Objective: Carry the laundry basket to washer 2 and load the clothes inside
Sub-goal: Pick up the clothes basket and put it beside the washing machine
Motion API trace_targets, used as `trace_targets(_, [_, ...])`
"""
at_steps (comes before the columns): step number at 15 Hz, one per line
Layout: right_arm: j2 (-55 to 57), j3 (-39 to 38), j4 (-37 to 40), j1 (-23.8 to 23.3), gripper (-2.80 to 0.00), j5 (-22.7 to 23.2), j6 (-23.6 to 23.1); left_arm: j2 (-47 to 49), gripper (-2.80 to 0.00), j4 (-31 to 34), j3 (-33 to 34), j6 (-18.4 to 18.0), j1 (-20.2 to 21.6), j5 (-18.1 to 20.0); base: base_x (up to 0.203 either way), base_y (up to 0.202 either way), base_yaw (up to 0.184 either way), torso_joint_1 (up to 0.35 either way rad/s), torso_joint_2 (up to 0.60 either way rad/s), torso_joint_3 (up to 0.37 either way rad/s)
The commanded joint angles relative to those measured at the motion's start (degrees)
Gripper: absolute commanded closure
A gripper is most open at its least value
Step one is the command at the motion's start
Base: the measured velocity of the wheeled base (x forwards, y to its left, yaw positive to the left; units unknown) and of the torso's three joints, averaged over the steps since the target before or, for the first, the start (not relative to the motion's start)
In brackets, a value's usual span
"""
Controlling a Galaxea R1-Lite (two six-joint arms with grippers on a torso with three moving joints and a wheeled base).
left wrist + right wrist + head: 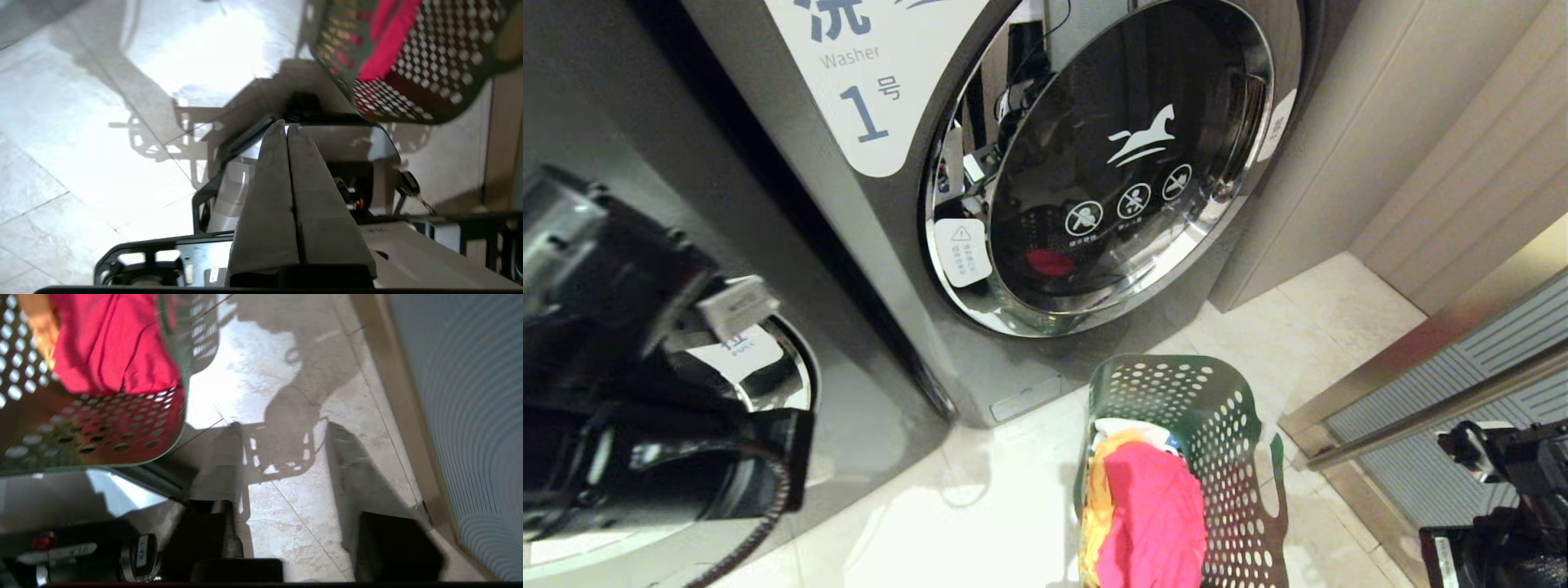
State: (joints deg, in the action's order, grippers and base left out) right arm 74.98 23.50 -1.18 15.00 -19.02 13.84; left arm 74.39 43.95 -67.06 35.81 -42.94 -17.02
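Left arm [645, 408] fills the left edge of the head view, dark housing and cable raised close to the camera, in front of a second grey washer [784, 367] whose chrome door ring shows partly behind it. No number readable on that one. Left gripper [286, 127]: fingers pressed together tip to tip, nothing between them, pointing over the robot's own base toward the tiled floor [81, 122].

Centre: grey front-loader [1111, 163] with chrome-ringed glass door, white horse mark on the glass, label reads Washer 1. Door is shut. Washer 2 can't be identified from here.

Right of centre, on the floor just in front of washer 1's lower right corner: the laundry basket [1217, 408], dark green, perforated, upright. The clothes [1143, 506] are inside it, pink-red piece on top, yellow-orange along the left wall, a bit of white at the far end.

Right arm [1503, 490] sits low in the bottom right corner, beside the basket, not touching it. Right gripper [286, 428]: fingers apart, empty, floor visible between them; basket wall just beside the one finger.

Far right: beige panelled wall [1462, 122] and a ribbed grey panel [1486, 392].
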Motion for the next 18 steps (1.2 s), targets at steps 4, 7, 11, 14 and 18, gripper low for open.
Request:
trace_targets(4, [-2.0,0.1,0.0,-6.4,0.0,-2.4,1.2,-24.4,0.0,0.8,14.7,-1.9,16.4,-0.8,0.0,0.0,0.0,0.0,0.0,0.0])
trace_targets(7, [-6.7,-0.5,-0.2,-4.9,0.0,-1.0,-1.0,-39.1,0.0,7.3,20.8,-6.5,20.3,-2.5,0.0,0.0,0.0,0.0,0.0,0.0])
trace_targets(11, [-15.7,-6.8,-2.0,-2.9,0.0,8.7,-13.6,-55.9,0.0,1.0,37.8,-30.8,21.5,-2.4,0.0,0.0,0.0,0.0,0.0,0.0])
trace_targets(14, [-20.1,-17.6,-12.1,-2.4,0.0,10.7,-16.8,-57.4,0.0,-23.8,55.1,-42.5,21.7,1.8,0.0,0.0,0.0,0.0,0.0,0.0])
trace_targets(18, [-36.3,-24.2,-14.5,-2.1,0.0,11.9,-18.0,-58.2,0.0,-38.6,63.0,-46.6,21.9,12.0,0.0,0.0,0.0,0.0,0.0,0.0])
